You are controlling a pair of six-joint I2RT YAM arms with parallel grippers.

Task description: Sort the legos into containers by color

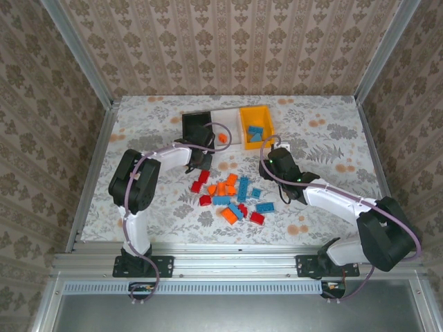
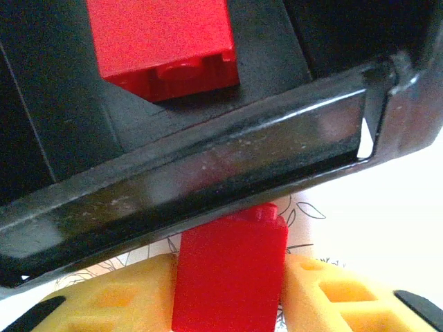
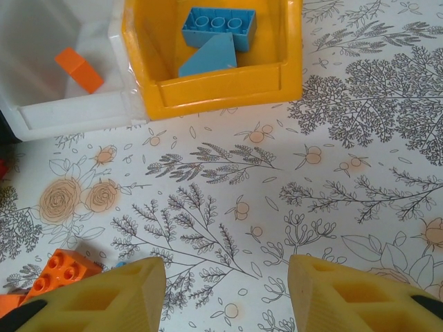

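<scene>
left gripper point(image 2: 228, 294) is pinching a red lego point(image 2: 232, 266) between its yellow fingers point(image 2: 118, 297), right at the near wall of the black bin point(image 2: 208, 169). can't tell if it's touching the wall. another red lego point(image 2: 163, 41) lies inside that bin. right gripper point(image 3: 227, 290) hangs over the table point(image 3: 346, 173), fingers spread with nothing between them, just near of the yellow bin point(image 3: 221, 86), which has two blue legos point(image 3: 218, 28) in it. the white bin point(image 3: 69, 114) in the middle holds one orange lego point(image 3: 79, 69). the loose pile point(image 1: 232, 197) of red, orange and blue sits between the arms, near of the bins.
</scene>
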